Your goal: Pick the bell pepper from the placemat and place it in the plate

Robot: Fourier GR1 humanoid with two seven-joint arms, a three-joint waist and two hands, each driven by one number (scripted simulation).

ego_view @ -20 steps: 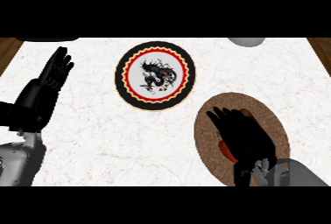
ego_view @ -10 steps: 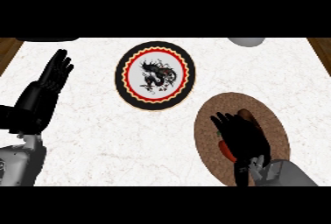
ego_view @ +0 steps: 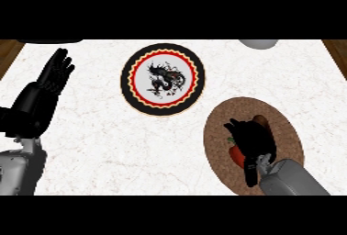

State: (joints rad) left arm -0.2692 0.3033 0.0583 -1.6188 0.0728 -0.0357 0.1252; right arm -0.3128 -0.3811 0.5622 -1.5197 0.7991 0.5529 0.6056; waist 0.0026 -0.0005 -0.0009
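The red bell pepper (ego_view: 237,155) lies on the brown oval placemat (ego_view: 288,137) at the right, mostly hidden under my right hand (ego_view: 254,141). Only a red strip shows at the hand's left side and a bit at the fingertips. That hand lies on top of the pepper with fingers starting to curl and thumb still out straight. The round plate (ego_view: 129,78), black-rimmed with a red ring and a dark dragon drawing, sits up and to the left of the mat with nothing on it. My left hand (ego_view: 49,87) rests open at the left edge, fingers pointing up.
A grey bowl (ego_view: 258,43) is cut off by the top edge at the right. A dark object (ego_view: 54,41) shows at the top left. Wooden strips border the white marble counter (ego_view: 102,137) at both upper corners.
My right hand has sunk onto the pepper and started to curl its fingers, leaving slightly more of the red in view. The left hand, plate and mat have stayed put.
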